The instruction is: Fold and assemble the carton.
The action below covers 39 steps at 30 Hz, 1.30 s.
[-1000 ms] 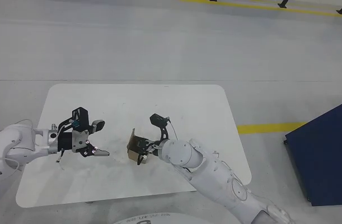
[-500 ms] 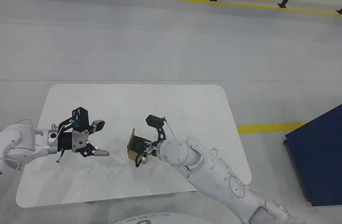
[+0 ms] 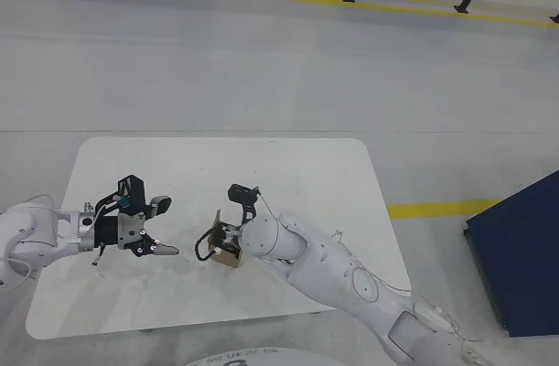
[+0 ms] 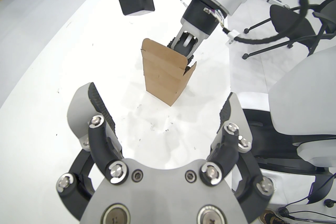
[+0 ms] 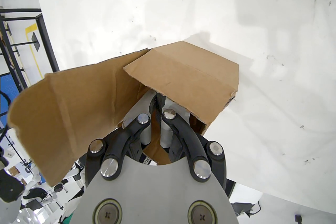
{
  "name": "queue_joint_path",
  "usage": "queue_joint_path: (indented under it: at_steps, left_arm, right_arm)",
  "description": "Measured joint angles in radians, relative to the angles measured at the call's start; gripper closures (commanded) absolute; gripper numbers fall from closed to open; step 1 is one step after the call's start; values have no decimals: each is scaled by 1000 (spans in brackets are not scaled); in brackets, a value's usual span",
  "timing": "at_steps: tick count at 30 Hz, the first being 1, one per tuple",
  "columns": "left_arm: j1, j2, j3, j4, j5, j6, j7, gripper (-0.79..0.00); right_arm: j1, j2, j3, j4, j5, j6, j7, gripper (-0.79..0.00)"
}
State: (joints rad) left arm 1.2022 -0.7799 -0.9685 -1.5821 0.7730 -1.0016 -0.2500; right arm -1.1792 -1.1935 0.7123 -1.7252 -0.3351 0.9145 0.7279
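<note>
A small brown carton (image 3: 228, 249) stands upright on the white table (image 3: 261, 165), its top flaps loose. In the left wrist view the carton (image 4: 162, 78) rises tall, with one flap leaning toward my left arm. My right gripper (image 4: 185, 51) reaches into its open top from the right. In the right wrist view the two fingers (image 5: 145, 128) lie close together and run under a folded flap of the carton (image 5: 183, 78), tips hidden. My left gripper (image 3: 166, 227) hovers open to the left of the carton, a short gap away, nothing between its fingers (image 4: 90, 93).
The table's far half and right side are bare. A dark blue panel (image 3: 535, 247) stands on the floor to the right of the table. Office chairs (image 4: 291, 22) show beyond the table edge in the left wrist view.
My right wrist has swung leftward over the carton, and the carton has shifted a little with it. The left arm has stayed still.
</note>
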Motion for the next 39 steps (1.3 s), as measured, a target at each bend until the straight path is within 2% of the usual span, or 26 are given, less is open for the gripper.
queue_joint_path:
  at_steps: [7,16,19,23,33,39]
  left_arm:
    - [0,0,0,0,0,0,0,-785]
    - [0,0,0,0,0,0,0,-785]
    - [0,0,0,0,0,0,0,-785]
    - [0,0,0,0,0,0,0,-785]
    - [0,0,0,0,0,0,0,-785]
    - [0,0,0,0,0,0,0,-785]
  right_arm:
    - [84,-36,-64,82,17,95,5,0]
    - [150,-77,-130,179,-8,98,15,0]
    - [154,-84,-164,170,-58,98,2,0]
    - [153,-73,-228,134,-168,95,26,0]
    - [152,-70,-229,128,-174,93,32,0]
    - [112,-82,-158,141,-102,98,-44,0]
